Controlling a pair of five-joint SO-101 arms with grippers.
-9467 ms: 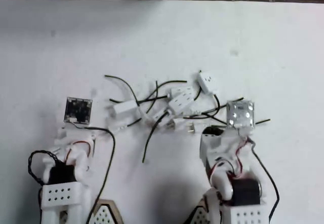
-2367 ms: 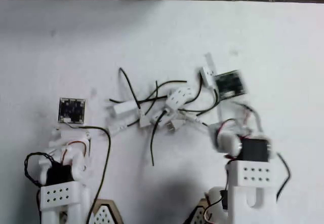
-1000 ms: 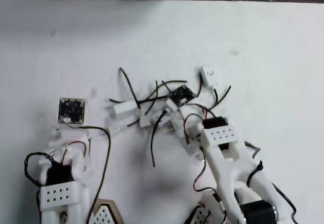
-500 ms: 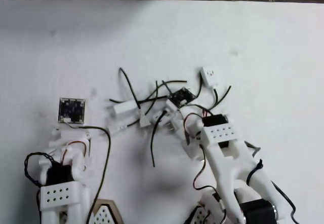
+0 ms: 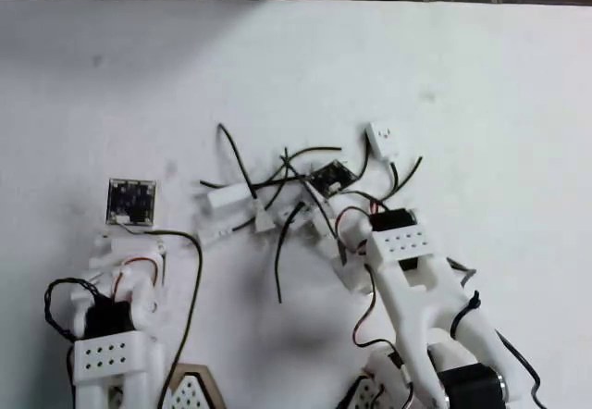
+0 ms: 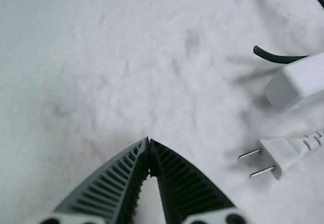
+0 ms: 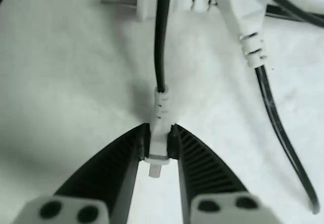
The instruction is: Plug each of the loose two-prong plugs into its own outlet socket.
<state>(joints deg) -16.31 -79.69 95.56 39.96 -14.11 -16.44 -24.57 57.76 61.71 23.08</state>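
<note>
A plug (image 7: 160,127) is pinched at the tips of the right gripper (image 7: 158,153), its cord (image 7: 162,41) running ahead into the tangle (a snag there could twist it loose). The left gripper (image 6: 149,155) is closed on nothing.

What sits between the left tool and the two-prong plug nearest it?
Nothing: in the left wrist view the stretch from the shut left tool to the two-prong plug is bare table.

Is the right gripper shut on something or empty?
Shut: the right gripper clamps a white plug with black cord between its fingers.
</note>
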